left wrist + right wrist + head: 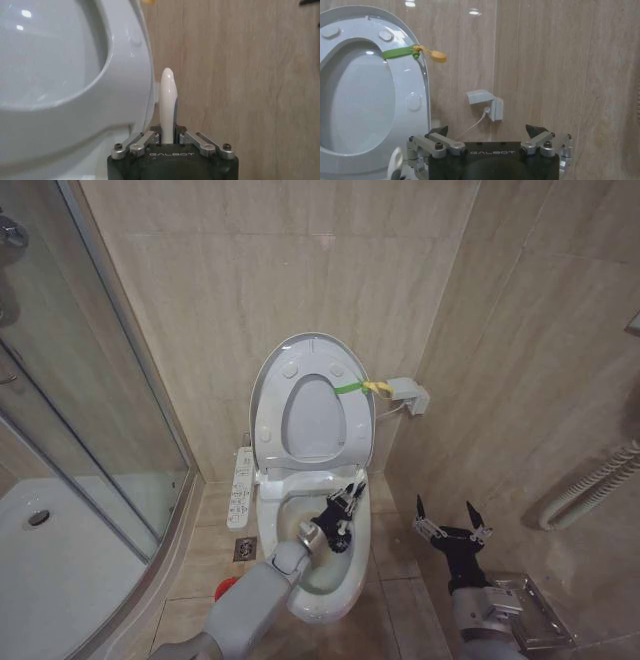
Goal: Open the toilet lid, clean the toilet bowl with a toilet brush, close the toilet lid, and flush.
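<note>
I see the toilet lid upright behind the toilet bowl, my left gripper over it, right gripper beside.

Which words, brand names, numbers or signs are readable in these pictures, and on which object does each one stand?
"GALBOT": on the black body of the left gripper, which is shut on the toilet brush handle.
"GALBOT": on the black body of the right gripper, which is open.
Button panel beside the toilet bowl: it has markings, but they are too small to read.
</note>
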Motion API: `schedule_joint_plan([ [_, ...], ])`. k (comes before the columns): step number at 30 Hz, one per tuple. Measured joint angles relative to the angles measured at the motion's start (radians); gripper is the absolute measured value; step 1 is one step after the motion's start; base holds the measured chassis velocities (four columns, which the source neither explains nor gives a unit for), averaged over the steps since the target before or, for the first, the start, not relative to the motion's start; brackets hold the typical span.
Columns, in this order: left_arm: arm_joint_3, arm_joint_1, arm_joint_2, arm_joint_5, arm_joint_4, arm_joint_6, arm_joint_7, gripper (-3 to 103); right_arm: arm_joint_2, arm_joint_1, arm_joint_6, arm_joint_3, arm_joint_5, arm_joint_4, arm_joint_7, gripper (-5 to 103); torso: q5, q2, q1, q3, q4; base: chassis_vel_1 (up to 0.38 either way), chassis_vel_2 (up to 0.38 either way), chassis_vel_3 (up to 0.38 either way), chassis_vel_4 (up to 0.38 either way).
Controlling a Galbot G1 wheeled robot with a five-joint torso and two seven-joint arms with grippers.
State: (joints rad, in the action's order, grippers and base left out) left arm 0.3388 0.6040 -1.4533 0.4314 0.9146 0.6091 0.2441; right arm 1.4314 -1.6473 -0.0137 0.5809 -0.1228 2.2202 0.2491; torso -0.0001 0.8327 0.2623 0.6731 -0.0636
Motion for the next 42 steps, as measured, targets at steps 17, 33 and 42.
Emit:
schedule_joint_plan([
  [17,0.002,-0.018,-0.006,0.019,-0.002,0.005,0.016,17,0.000,0.000,0.000,0.000,0.000,0.000,0.000,100,0.0001,0.000,0.000,0.000,-0.0003,0.000,0.000,0.000,0.000],
  [33,0.042,-0.013,-0.012,0.029,-0.093,0.003,0.041,17,0.000,0.000,0.000,0.000,0.000,0.000,0.000,100,0.0001,0.000,0.000,0.000,0.0001,0.000,0.000,0.000,0.000],
  [42,0.014,-0.054,-0.031,0.041,-0.059,0.019,0.034,17,0.000,0.000,0.000,0.000,0.000,0.000,0.000,100,0.0000,0.000,0.000,0.000,-0.0005,0.000,0.000,0.000,0.000],
])
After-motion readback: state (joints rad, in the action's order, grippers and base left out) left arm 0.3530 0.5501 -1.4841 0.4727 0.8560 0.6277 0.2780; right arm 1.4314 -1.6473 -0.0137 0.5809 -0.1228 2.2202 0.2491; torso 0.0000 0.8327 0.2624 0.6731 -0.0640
